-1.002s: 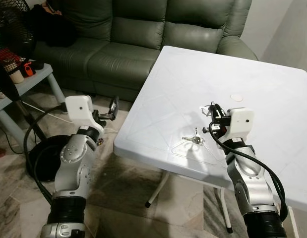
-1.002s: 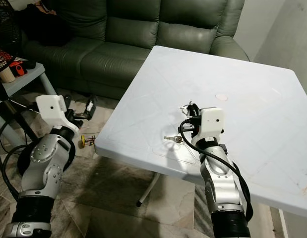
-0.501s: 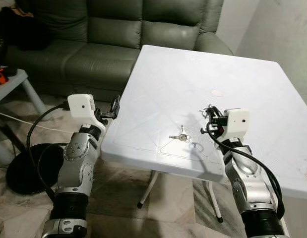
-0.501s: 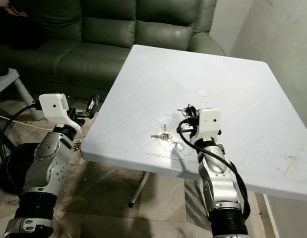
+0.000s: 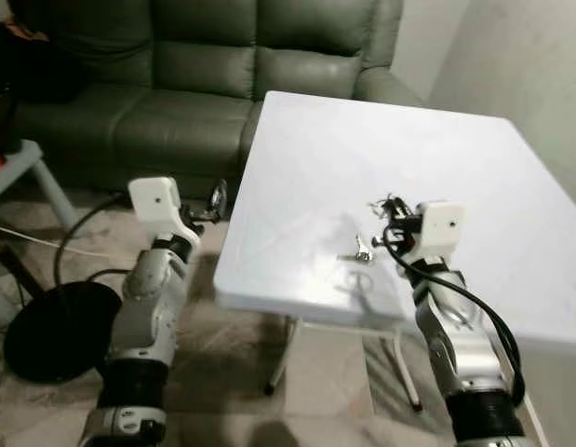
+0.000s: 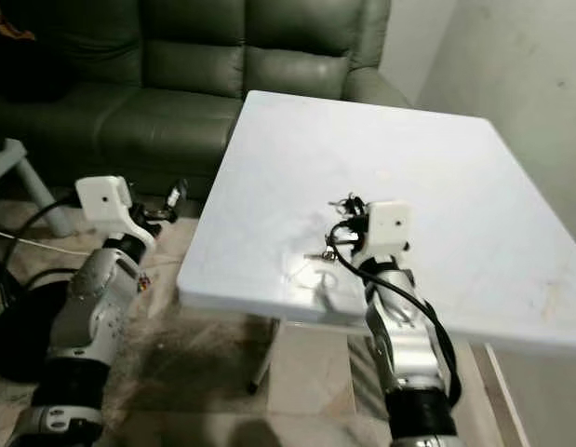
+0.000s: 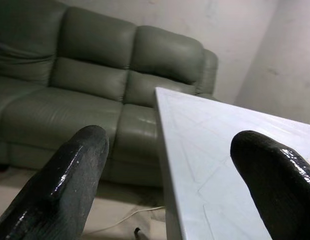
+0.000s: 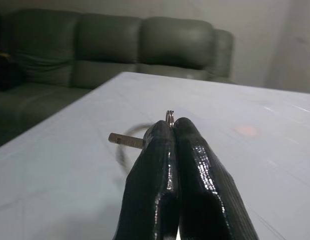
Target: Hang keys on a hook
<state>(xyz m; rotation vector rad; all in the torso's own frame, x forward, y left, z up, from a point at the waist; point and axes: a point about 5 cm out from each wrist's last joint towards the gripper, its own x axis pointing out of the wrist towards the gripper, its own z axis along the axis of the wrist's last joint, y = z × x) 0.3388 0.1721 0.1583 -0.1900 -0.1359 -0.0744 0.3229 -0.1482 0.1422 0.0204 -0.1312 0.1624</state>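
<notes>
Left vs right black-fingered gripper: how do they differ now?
Left gripper is open and empty; right gripper is shut on the metal keys. Left hangs off the white plastic table's edge; right is above its top. Both have glossy black fingers.

Metal keys [image 8: 128, 140] on ring, pinched between closed jaws above table.

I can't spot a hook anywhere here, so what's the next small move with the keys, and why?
Probably carry the keys in the right pincer away from the white table. Its fingers are shut on the keys, which hang well above the tabletop.
</notes>
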